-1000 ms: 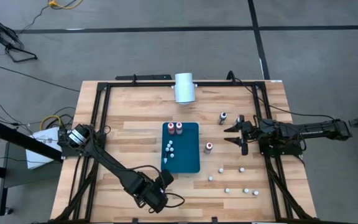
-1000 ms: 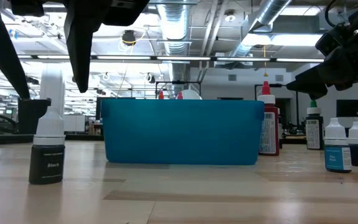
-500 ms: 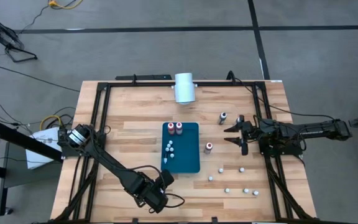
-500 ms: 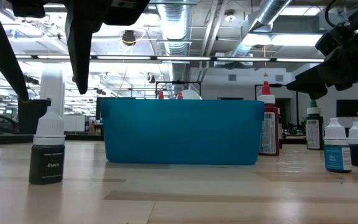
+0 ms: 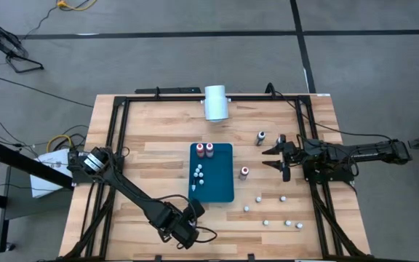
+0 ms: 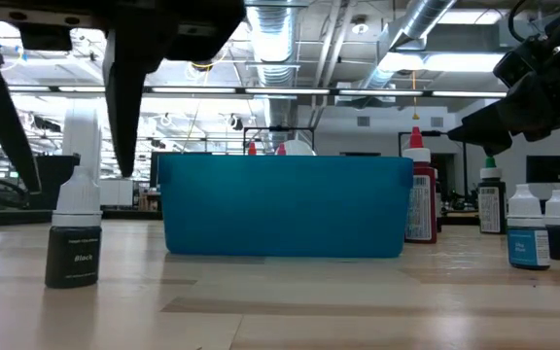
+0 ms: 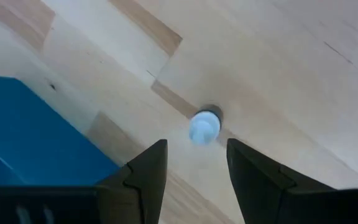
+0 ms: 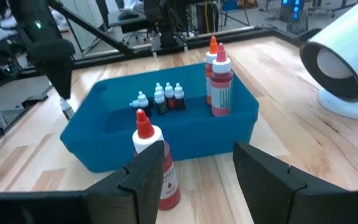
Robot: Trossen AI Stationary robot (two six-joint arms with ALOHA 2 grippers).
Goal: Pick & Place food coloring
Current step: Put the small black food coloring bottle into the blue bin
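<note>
My food coloring bottles [image 5: 208,150] all but one stand upright. Two taller red-capped ones sit at the 12 o'clock end of the blue tray, and five tiny pale-capped ones [image 8: 167,97] cluster near its middle. A red-bodied bottle [image 5: 244,172] stands just beside the tray at 3 o'clock, a dark one [image 5: 261,137] toward 2. Small whitish ones [image 5: 267,222] scatter around 5 o'clock, and a black-labelled one [image 6: 74,245] stands at 7.

Left hand [image 5: 192,211] agape (pointing down); right hand [image 5: 274,159] agape.

Tray [image 6: 280,204] hides most bottles inside; white cylinder [image 8: 347,68] cut off.
</note>
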